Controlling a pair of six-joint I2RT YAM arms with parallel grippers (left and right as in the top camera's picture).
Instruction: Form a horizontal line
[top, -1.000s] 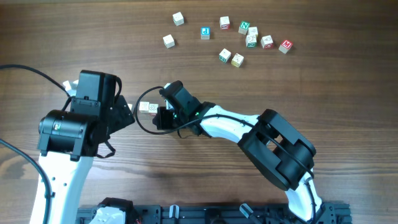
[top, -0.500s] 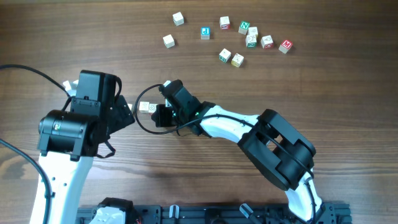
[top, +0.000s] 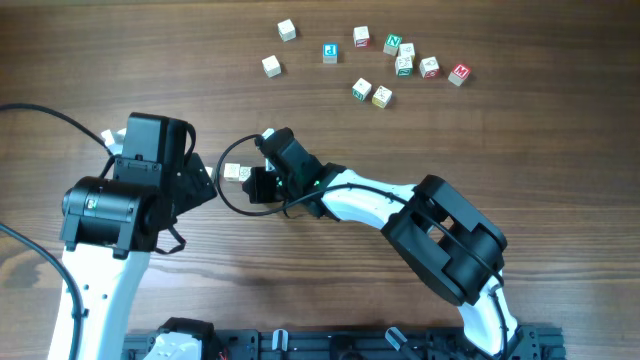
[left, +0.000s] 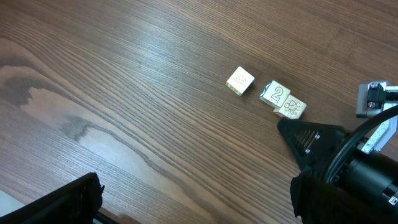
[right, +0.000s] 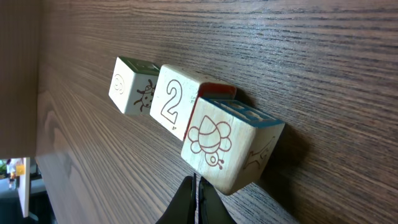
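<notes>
Watching our right gripper (right: 196, 194) pinched empty, tip just beside the bee cube (right: 230, 146) ending the row (left: 274, 94), our left gripper (top: 205, 182) spread open near it

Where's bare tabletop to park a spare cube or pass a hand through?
Free: the wide stretch right of the right arm, below the loose cubes; the top-left corner above the left arm; the strip of wood between the two arm bases. Crowded: around the row of three cubes, wedged between both arms.
</notes>
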